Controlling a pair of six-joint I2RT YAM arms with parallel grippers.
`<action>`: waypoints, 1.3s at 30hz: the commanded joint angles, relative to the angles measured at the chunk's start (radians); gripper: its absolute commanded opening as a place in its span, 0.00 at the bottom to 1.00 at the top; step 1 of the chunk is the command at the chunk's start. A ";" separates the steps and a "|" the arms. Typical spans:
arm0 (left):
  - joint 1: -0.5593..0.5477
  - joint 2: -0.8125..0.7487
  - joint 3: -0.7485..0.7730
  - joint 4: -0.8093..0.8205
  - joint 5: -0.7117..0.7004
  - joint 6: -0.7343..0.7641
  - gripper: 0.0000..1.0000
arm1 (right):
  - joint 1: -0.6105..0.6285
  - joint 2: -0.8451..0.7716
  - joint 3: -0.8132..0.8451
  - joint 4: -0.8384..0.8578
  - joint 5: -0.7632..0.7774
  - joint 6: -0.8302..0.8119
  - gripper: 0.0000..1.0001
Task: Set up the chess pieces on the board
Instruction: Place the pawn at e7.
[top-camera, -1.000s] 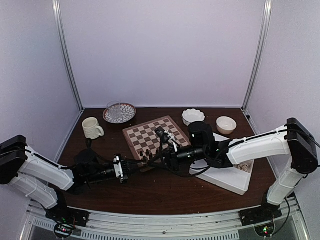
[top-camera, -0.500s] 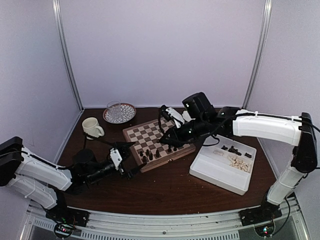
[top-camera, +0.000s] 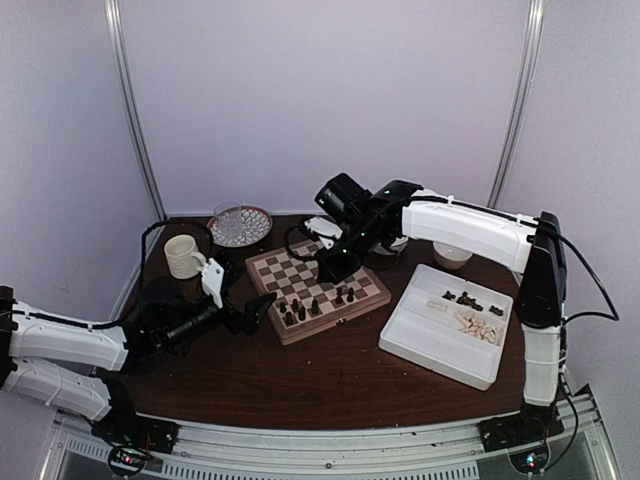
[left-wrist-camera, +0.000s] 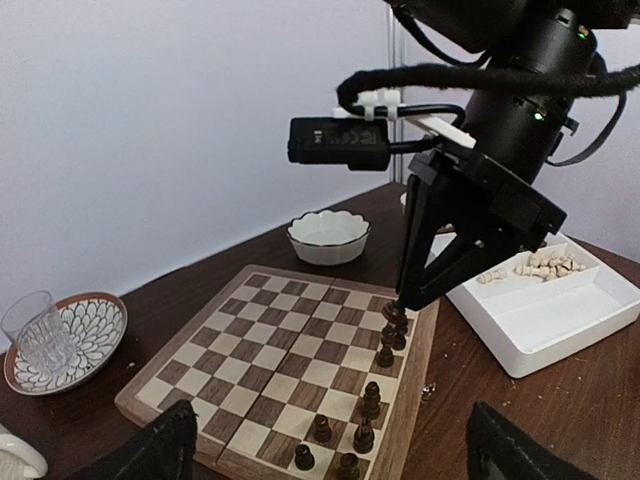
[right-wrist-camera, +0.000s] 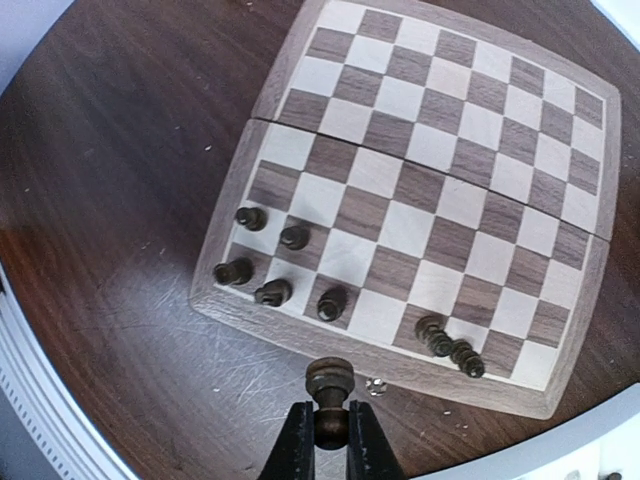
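The right claw (right-wrist-camera: 330, 410) is pinched nearly closed on one dark piece (right-wrist-camera: 330, 385), which pokes out past the fingertips. The piece's long axis runs in line with the fingers, pointing down at the board (right-wrist-camera: 440, 200). We cannot tell which end of it faces down. In the right wrist view the piece hangs just at the board's near border. Two groups of dark pieces already stand along that edge, five (right-wrist-camera: 272, 292) to one side and a tight cluster (right-wrist-camera: 450, 348) to the other. The piece sits roughly level with the gap between the groups, and the free squares there lie just ahead of the fingertips, inward over the board. The left wrist view shows the same claw tips right above the cluster at the board's edge, so we judge the clearance to those neighbours to be small. The rest of the board is bare. The left claw (top-camera: 245, 295) is spread wide and holds nothing. It hovers high over the table (top-camera: 330, 390) just off the board's opposite side, so the right arm is the nearer one. More pieces, dark and pale, wait in the white tray (top-camera: 430, 345) on the right, well apart from both claws.
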 joint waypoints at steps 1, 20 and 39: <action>0.028 -0.040 0.105 -0.223 -0.034 -0.159 0.95 | 0.002 0.059 0.130 -0.138 0.217 0.039 0.00; 0.088 0.009 0.187 -0.411 0.001 -0.289 0.94 | -0.037 0.316 0.475 -0.331 0.105 -0.070 0.00; 0.094 0.073 0.213 -0.441 -0.014 -0.329 0.93 | -0.044 0.434 0.527 -0.277 0.079 -0.218 0.00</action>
